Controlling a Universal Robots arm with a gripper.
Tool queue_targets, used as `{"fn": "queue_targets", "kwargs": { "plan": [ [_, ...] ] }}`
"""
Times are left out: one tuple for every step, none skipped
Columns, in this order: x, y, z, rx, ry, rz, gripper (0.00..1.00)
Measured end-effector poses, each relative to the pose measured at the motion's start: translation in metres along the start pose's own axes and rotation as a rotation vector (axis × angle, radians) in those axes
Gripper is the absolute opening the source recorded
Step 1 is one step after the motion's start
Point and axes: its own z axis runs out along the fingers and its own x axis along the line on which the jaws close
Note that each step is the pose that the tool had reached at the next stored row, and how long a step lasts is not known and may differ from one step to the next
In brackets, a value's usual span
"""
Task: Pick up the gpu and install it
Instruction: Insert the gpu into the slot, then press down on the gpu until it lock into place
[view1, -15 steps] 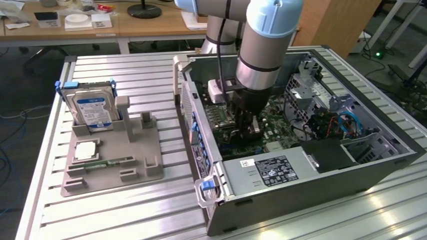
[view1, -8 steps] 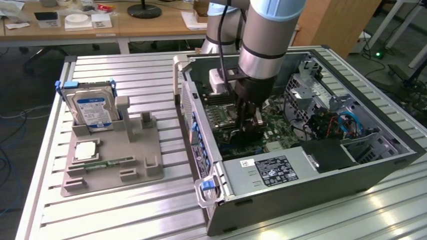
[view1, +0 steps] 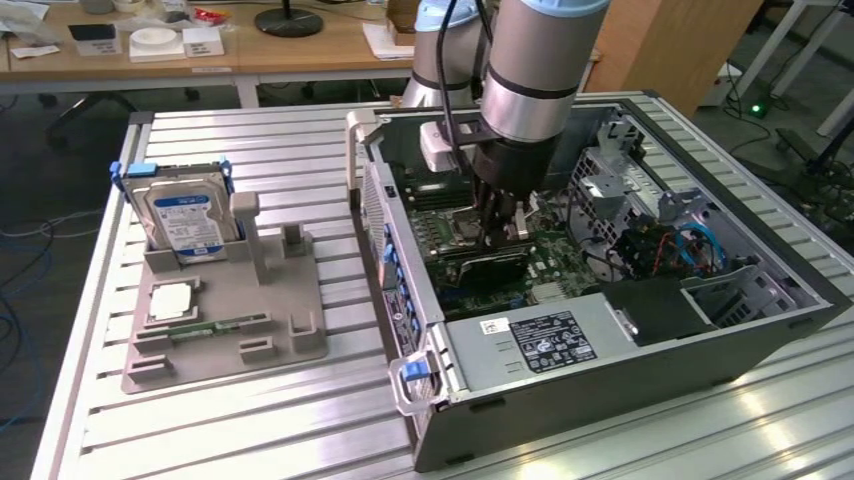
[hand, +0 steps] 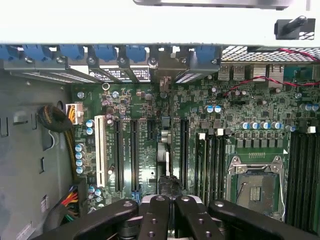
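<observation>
The open computer case (view1: 747, 330) lies on its side on the slatted table, and my arm reaches down into it. My gripper (view1: 502, 232) hangs just above the green motherboard (view1: 561, 270). Under it a dark flat card, the gpu (view1: 486, 264), stands on edge along the board. In the wrist view the gripper (hand: 168, 204) is shut on the gpu (hand: 169, 184), seen edge-on as a thin dark strip. The strip runs between the long black expansion slots (hand: 134, 155) toward the rear brackets with blue clips (hand: 105, 52). I cannot tell how deep the card sits in a slot.
A grey fixture (view1: 267, 320) on the exterior view's left holds a silver hard drive with a blue-white label (view1: 184, 222) and a green memory stick (view1: 211, 327). Inside the case are the power supply (view1: 534, 345), cable bundles (view1: 667, 250), the CPU socket (hand: 256, 186) and memory slots (hand: 302, 175).
</observation>
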Motion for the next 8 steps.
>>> {"fn": "queue_targets", "kwargs": {
  "plan": [
    [0.0000,0.0000,0.0000,0.0000,0.0000,0.000,0.10],
    [0.0000,0.0000,0.0000,0.0000,0.0000,0.000,0.10],
    [0.0000,0.0000,0.0000,0.0000,0.0000,0.000,0.10],
    [0.0000,0.0000,0.0000,0.0000,0.0000,0.000,0.10],
    [0.0000,0.0000,0.0000,0.0000,0.0000,0.000,0.10],
    [0.0000,0.0000,0.0000,-0.0001,0.0000,0.000,0.10],
    [0.0000,0.0000,0.0000,0.0000,0.0000,0.000,0.10],
    [0.0000,0.0000,0.0000,0.0000,0.0000,0.000,0.10]
  ]
}}
